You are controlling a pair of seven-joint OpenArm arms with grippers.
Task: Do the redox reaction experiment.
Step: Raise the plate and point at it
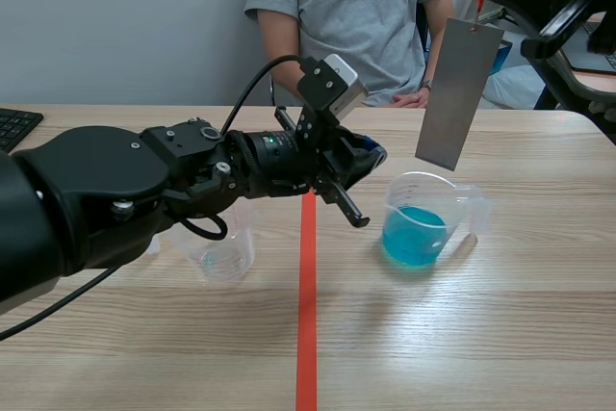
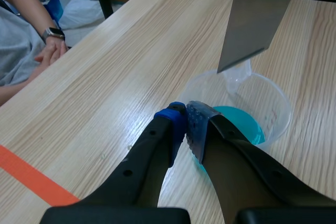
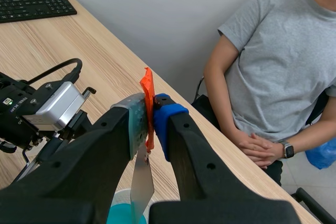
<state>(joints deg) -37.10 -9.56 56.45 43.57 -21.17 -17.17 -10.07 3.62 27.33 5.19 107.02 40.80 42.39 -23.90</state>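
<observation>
The right gripper (image 3: 150,113) is clamped narrow on an orange tag (image 3: 148,94), its two pads pressed on either side of it. From the tag a grey metal plate (image 1: 460,93) hangs tilted in the air. It is high over the table's (image 1: 500,334) right half, nearer the far edge than the near one. The plate's lower edge is above the far rim of the blue beaker (image 1: 428,201) and clear of it. It does not touch the blue liquid (image 1: 414,238) that fills the beaker's bottom.

The blue beaker stands upright just right of the tape line (image 1: 306,324), about midway between the near and far edges. Its handle points toward the right edge.

The left gripper (image 2: 185,125) is closed, with its pads meeting and nothing between them. It hovers just beside the blue beaker's rim on the tape-line side, lower than the plate and apart from it.

The empty beaker (image 1: 223,255) stands left of the tape line, under the left arm and well apart from the plate.

By count there are two beakers, one with liquid and one without. There is one plate, one tag and two grippers, of which only the right one holds anything.

A person (image 1: 356,7) sits behind the far edge with hands folded. One keyboard (image 1: 14,126) lies at the far left corner.
</observation>
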